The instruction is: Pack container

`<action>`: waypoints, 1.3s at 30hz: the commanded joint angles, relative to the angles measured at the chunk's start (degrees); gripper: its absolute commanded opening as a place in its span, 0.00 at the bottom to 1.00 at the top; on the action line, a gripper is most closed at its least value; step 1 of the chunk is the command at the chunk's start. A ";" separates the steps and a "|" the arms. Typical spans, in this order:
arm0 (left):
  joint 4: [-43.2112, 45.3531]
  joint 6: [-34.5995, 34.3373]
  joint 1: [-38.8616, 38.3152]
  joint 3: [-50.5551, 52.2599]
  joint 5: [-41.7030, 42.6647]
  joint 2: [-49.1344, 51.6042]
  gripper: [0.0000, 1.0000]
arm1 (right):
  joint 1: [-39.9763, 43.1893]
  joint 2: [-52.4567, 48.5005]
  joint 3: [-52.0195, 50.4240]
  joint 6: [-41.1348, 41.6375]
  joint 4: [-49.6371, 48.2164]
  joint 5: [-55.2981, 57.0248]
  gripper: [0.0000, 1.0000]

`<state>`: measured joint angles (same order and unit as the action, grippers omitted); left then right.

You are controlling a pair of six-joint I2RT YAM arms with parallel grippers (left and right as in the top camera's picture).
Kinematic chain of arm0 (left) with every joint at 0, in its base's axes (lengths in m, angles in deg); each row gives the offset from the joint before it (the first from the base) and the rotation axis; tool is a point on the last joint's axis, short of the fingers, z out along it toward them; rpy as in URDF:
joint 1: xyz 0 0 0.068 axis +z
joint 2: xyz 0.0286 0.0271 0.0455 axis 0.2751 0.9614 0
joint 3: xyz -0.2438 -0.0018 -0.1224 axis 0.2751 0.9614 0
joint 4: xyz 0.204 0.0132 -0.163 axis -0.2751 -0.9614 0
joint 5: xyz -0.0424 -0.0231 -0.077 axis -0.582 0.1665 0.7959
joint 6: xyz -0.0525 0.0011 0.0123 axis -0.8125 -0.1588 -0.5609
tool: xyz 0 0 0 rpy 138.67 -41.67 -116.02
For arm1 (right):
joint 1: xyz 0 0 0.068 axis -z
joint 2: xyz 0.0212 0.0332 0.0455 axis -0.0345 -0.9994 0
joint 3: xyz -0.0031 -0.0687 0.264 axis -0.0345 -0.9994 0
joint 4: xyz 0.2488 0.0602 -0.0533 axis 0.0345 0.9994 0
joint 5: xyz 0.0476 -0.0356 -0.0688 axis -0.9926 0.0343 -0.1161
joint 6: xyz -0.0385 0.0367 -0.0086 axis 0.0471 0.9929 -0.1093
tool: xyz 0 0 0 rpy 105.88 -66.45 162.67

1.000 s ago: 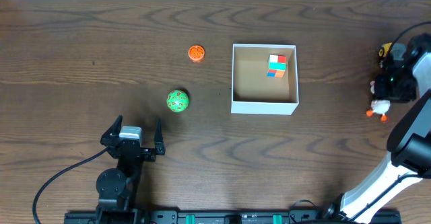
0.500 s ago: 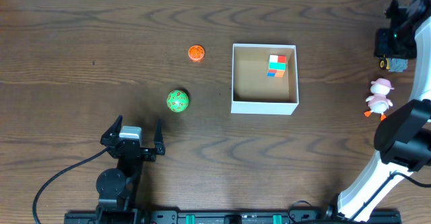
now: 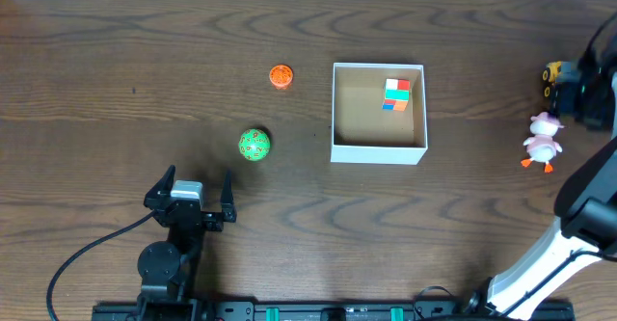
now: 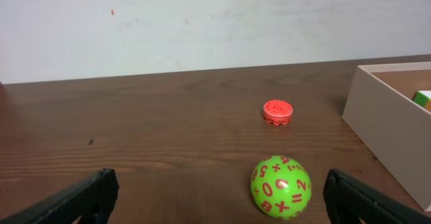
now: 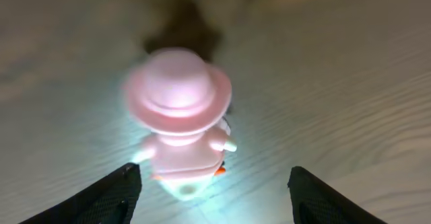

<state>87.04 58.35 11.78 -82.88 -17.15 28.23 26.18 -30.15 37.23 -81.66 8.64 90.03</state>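
The container (image 3: 378, 153) is a square white-walled box with a brown inside at centre right; a multicoloured cube (image 3: 396, 94) lies in its far right corner. A green number ball (image 3: 254, 145) and a small orange-red disc (image 3: 281, 75) rest on the table to its left. At the far right stands a pink toy figure with a hat (image 3: 543, 140). My right gripper (image 3: 586, 101) hovers just right of it, open, and the figure (image 5: 180, 120) sits ahead of its empty jaws (image 5: 214, 197). My left gripper (image 3: 188, 188) is open and empty, with the ball (image 4: 281, 187) ahead between its fingers (image 4: 87, 197).
A yellow and black toy car (image 3: 552, 74) sits beside the right gripper, behind the pink figure. The container's near wall (image 4: 384, 130) shows at the right of the left wrist view, and the disc (image 4: 277, 111) lies beyond the ball. The right arm rises along the table's right edge.
The right gripper has opened wider. It swung toward the back of the table, then came forward beside the pink figure, which now stands free in almost the same place. The left arm has not moved.
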 commanded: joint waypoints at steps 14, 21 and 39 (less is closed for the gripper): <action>-1.88 -0.50 0.26 1.01 0.39 -0.37 0.98 | 0.79 -0.33 -11.04 -1.16 -8.87 -7.04 0.78; -1.88 -0.50 0.26 1.01 0.39 -0.37 0.98 | 0.79 -0.35 -14.34 -2.25 -12.02 -7.39 0.78; -1.88 -0.50 0.26 1.01 0.39 -0.37 0.98 | 0.59 -0.33 -12.52 -2.12 -11.30 -10.45 0.26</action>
<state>87.04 58.35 11.80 -82.88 -17.15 28.23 27.06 -30.37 22.85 -83.61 -3.49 81.31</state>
